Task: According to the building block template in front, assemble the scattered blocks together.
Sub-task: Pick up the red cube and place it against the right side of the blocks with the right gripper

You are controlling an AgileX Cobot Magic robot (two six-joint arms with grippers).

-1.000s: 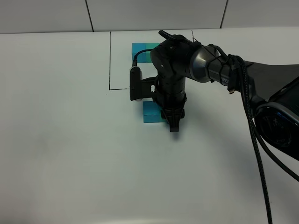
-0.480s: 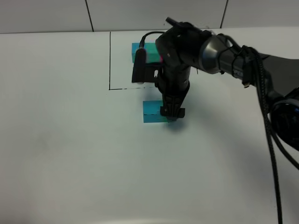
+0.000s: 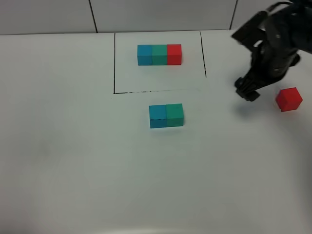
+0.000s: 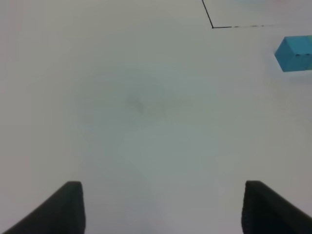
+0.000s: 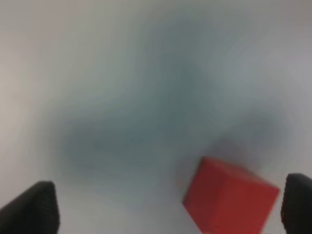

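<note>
The building block template is a blue, green and red row at the back, inside a thin black outline. In front of the outline, the loose blue cube and green cube sit touching side by side. The loose red cube lies alone at the far right. My right gripper hovers just left of it, open and holding nothing. In the blurred right wrist view, the red cube lies ahead of the right gripper, nearer one finger. My left gripper is open over bare table, with the blue cube far off.
The white table spreads wide on the left and at the front. A tiled wall rises behind it. The outline's corner shows in the left wrist view. The left arm is outside the exterior view.
My right gripper has moved away from the green cube beside the blue one and opened. It has swung far right to beside the red cube. The left gripper has not moved.
</note>
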